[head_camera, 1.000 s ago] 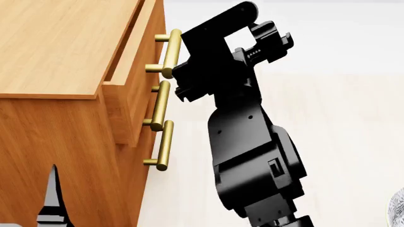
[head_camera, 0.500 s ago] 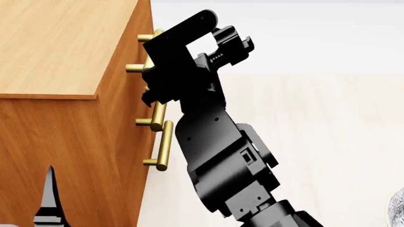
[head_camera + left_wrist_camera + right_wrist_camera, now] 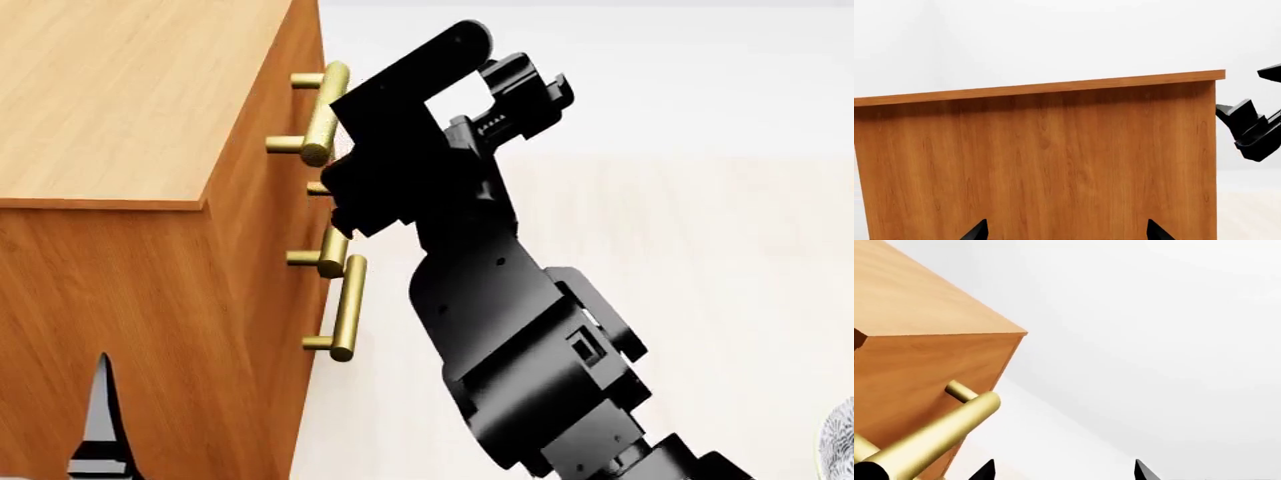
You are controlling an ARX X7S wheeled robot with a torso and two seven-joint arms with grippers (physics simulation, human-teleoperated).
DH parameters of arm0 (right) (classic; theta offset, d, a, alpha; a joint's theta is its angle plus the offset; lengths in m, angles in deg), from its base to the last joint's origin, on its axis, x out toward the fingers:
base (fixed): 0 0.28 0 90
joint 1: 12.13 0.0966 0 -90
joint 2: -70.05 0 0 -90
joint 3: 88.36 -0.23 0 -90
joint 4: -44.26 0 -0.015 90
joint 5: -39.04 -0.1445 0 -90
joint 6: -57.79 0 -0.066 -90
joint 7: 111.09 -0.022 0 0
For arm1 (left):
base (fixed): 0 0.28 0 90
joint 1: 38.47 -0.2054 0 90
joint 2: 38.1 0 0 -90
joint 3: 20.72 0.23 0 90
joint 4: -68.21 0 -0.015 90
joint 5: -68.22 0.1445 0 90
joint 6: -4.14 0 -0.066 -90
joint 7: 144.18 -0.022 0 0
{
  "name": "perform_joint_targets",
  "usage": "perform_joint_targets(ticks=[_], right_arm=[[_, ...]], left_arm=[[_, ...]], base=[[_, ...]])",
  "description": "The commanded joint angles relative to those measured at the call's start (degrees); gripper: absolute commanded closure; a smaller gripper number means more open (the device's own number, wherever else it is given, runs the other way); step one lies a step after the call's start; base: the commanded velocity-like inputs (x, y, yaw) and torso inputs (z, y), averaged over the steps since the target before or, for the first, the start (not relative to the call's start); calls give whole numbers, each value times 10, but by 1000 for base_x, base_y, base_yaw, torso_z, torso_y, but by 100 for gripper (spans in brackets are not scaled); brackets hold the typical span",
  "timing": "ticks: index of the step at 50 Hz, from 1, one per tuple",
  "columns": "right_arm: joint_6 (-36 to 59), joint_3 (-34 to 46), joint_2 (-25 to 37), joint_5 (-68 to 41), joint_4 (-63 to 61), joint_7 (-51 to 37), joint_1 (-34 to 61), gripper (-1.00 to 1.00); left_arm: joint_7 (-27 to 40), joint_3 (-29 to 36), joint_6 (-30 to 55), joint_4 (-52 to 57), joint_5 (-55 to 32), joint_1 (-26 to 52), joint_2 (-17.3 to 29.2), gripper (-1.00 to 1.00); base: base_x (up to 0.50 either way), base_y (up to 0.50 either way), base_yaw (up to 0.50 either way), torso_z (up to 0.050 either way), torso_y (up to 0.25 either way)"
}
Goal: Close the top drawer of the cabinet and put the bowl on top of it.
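Now the top drawer (image 3: 310, 110) sits flush in the cabinet (image 3: 147, 90), and its handle (image 3: 320, 112) runs along the front just beside the right gripper (image 3: 1062, 471). That gripper's fingertips stand spread with nothing between them. Only an edge of the bowl (image 3: 841, 440) shows, low and well apart on the right arm's side, so I judge this arm nearer for the pick.
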Motion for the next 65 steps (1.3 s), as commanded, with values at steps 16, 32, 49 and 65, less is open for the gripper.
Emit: perform_joint_targets(ticks=[16, 32, 49, 65], right_arm=[[108, -5, 151, -22, -189, -21, -36, -100], [258, -9, 291, -40, -385, -44, -54, -100], [332, -55, 430, -92, -522, -84, -134, -100], [439, -110, 526, -170, -631, -110, -161, -100]], left_arm=[[4, 3, -10, -8, -6, -1, 4, -100], [6, 3, -19, -16, -8, -5, 7, -100], [5, 9, -33, -25, -11, -8, 8, -100], [7, 15, -34, -25, -11, -7, 9, -100]], base=[[0, 0, 0, 0, 0], [0, 0, 0, 0, 0], [0, 0, 0, 0, 0], [0, 0, 0, 0, 0]])
